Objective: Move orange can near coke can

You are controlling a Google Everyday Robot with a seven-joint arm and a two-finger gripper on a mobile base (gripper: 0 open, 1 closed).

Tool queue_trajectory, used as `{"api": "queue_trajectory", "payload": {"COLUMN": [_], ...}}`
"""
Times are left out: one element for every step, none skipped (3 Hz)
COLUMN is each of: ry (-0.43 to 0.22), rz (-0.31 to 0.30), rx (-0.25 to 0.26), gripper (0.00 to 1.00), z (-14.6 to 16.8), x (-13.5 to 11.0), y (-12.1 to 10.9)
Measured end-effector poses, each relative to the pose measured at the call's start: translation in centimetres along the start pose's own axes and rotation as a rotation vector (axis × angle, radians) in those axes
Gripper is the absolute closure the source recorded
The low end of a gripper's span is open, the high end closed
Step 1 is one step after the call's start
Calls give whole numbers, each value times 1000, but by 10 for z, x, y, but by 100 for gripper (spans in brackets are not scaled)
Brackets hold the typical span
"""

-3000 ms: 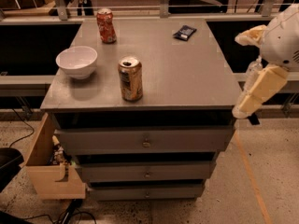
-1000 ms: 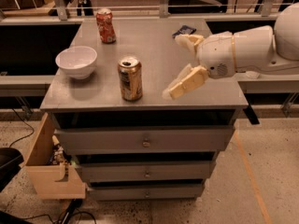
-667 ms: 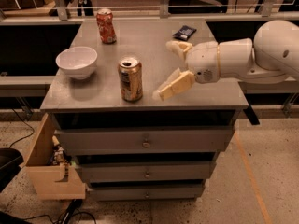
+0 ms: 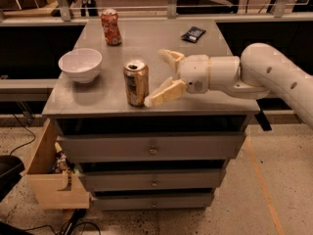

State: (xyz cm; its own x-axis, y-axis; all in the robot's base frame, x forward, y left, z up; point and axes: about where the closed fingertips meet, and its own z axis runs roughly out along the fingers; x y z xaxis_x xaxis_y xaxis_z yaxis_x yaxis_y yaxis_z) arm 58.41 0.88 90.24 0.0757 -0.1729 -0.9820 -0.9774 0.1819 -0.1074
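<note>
The orange can [image 4: 136,82] stands upright near the front edge of the grey cabinet top [image 4: 146,40], golden-orange with a dark label and silver top. The coke can [image 4: 111,27], red with white markings and dented, stands at the back left. My gripper [image 4: 159,77] reaches in from the right, just right of the orange can. It is open, with one cream finger [image 4: 171,58] behind and one finger [image 4: 164,94] in front, the front tip almost touching the can's base.
A white bowl [image 4: 80,65] sits left of the orange can. A dark packet [image 4: 193,34] lies at the back right. Below the top are drawers [image 4: 152,146], and a wooden box [image 4: 49,173] stands on the floor at the left.
My arm has swung in from the right and the open gripper has moved left across the top, up to the orange can. The cans and bowl have not moved.
</note>
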Motion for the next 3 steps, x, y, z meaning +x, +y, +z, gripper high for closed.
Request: {"api": "queue_trajectory", "payload": {"ry": [-115,-162,-190], "rz": [22,22,12], "rx": [-79,-136,-189], "gripper": [1,23,46], "z": [26,42,54], "x": [-6,-10,-14], "y": [6,13,19]}}
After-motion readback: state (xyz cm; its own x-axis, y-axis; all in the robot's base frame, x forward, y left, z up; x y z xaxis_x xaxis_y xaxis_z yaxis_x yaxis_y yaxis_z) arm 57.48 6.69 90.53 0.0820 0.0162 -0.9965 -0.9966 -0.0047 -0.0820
